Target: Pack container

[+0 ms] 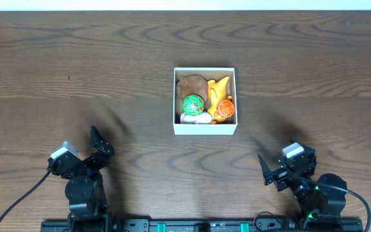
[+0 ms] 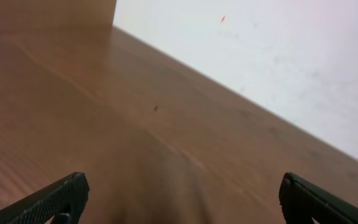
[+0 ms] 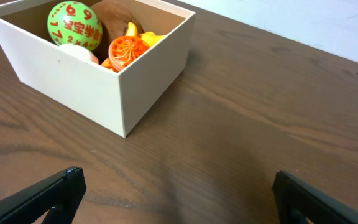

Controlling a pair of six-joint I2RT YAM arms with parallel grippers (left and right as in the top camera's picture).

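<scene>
The container (image 1: 205,128), a small white square box with a tan inside, stands at the table's middle. It holds a green ball with red marks (image 1: 193,104), a brown toy (image 1: 190,85), a yellow toy (image 1: 218,88), an orange wheel-like toy (image 1: 226,107) and a white piece (image 1: 189,118). The right wrist view shows the container (image 3: 73,84) at upper left with the green ball (image 3: 74,25) and orange toy (image 3: 125,50) inside. My left gripper (image 1: 101,143) is open and empty at the front left. My right gripper (image 1: 268,171) is open and empty at the front right.
The dark wooden table (image 1: 76,64) spreads all around the box. In the left wrist view only bare table (image 2: 135,143) and a white wall (image 2: 278,56) beyond its far edge show between my fingers (image 2: 182,199).
</scene>
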